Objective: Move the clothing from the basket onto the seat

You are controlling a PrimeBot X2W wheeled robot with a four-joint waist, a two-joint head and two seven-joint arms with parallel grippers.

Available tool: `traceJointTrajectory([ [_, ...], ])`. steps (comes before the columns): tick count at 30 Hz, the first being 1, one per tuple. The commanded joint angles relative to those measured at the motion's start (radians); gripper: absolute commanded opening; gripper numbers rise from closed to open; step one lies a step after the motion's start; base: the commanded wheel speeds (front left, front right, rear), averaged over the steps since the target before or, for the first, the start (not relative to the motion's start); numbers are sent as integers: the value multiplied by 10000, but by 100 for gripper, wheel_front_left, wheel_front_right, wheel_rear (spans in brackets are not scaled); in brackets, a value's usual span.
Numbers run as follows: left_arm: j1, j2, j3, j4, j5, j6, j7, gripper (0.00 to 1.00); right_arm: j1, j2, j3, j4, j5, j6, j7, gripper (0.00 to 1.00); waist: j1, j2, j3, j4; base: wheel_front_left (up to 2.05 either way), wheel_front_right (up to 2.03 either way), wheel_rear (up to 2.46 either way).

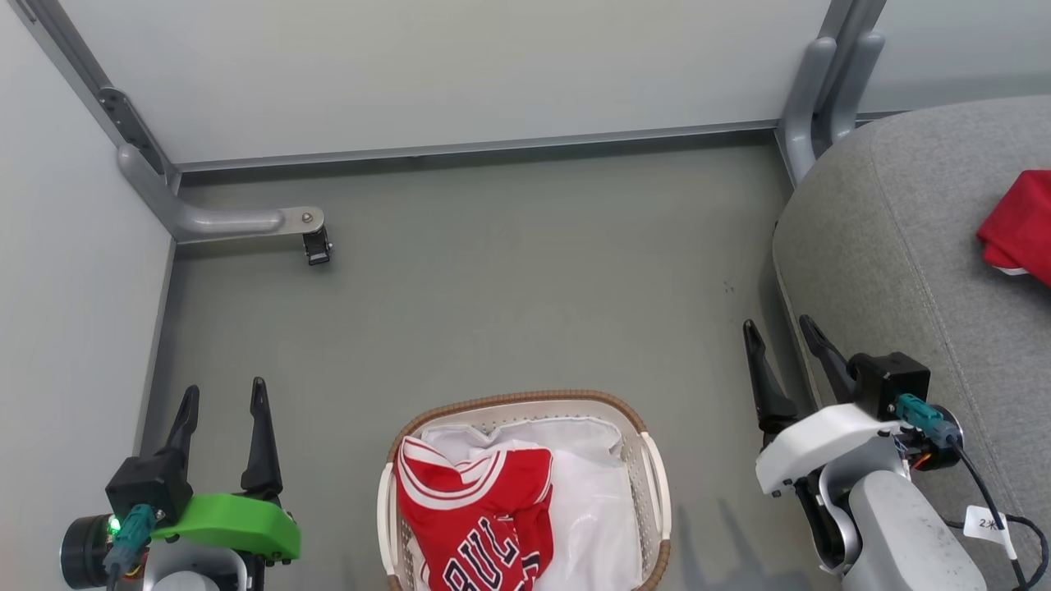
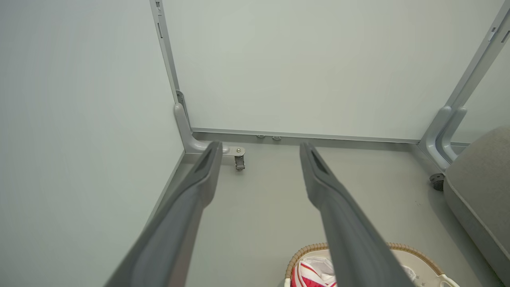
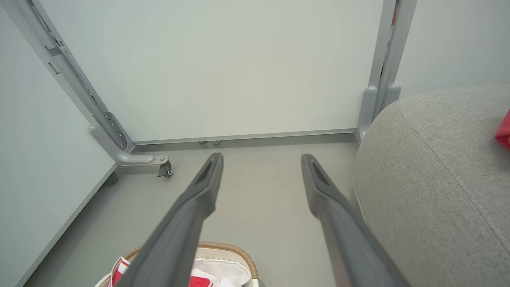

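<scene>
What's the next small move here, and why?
Probably lower the left gripper toward the jersey. It lies in the left half of the basket, on the white liner, while one red garment is already on the seat. Both arms are open and empty; the right gripper sits beside the seat, and the left looks nearer the jersey.

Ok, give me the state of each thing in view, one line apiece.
jersey: crumpled, in the basket, not yet moved.
shorts: lying on the seat, cut off by the head view's right edge.
basket: upright, holding the jersey and liner.
liner: rumpled, inside the basket, beside the jersey.
seat: bearing the shorts.
left claw: open, empty.
right claw: open, empty, beside the seat.
</scene>
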Motion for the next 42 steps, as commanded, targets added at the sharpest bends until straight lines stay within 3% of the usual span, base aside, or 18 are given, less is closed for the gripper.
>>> traceJointTrajectory([
  [1,133,-5,26,-67,-10,-28,-6,100,154,-42,-16,-25,-73,-14,-47,100,1,0,-83,10,0,0,0],
  [10,303,-28,98,-300,-73,-28,-8,100,310,-43,-35,-52,-1,-14,-47,100,1,0,-84,-4,0,0,0],
  [19,-126,-32,-339,-106,-325,-28,-8,100,-226,-41,70,-401,-101,-14,-47,100,1,0,718,-167,0,0,0],
  [27,-772,-13,-1941,611,-821,-27,-6,100,-1015,-40,347,-961,-73,-14,-47,100,1,0,2076,-543,0,0,0],
  [42,-3257,373,-5586,4110,-1932,-27,-6,100,-2066,-33,565,-1461,-254,-14,-47,100,1,0,4519,-1261,0,0,0],
])
